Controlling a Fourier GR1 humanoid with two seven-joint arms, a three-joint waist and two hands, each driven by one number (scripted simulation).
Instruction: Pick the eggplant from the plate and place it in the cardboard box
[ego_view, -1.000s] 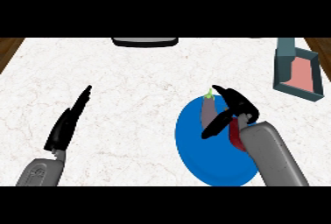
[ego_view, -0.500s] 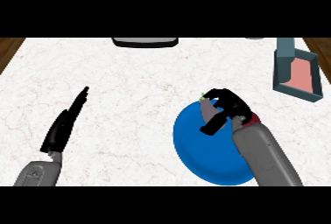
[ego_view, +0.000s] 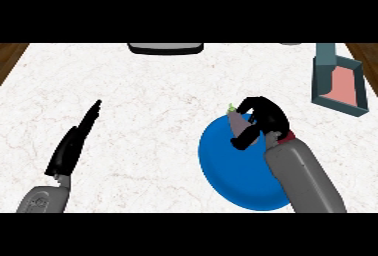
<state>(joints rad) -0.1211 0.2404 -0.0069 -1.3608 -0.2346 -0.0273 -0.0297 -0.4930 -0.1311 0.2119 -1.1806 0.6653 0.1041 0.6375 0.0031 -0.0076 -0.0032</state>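
On the blue plate (ego_view: 236, 175) at the right side of the table (ego_view: 148, 100), my right hand (ego_view: 264, 122) is curled over the eggplant (ego_view: 238, 121). My fingers arch over its top and my thumb comes in from the lower side, so I have the eggplant pinched between them. Only a part of it shows past my hand: a greyish-purple body with a small green stem tip pointing up and to the left. It sits at the upper edge of the plate; I cannot tell whether it touches the plate or is already clear of it, because my hand hides its underside. My grey right forearm runs from the lower right corner up across the plate's right side.

The cardboard box (ego_view: 341, 82) stands well apart from the plate, at the far right edge of the table, with dark teal walls and a pinkish inside. Its open side faces up.

My left hand (ego_view: 74, 142) rests at the left side of the table, fingers straight and together, pointing up and slightly right, holding nothing. It is far from the plate.

At the table's far edge, near the middle, lies a light grey object with a dark rim (ego_view: 165, 48), cut off by the view's top.
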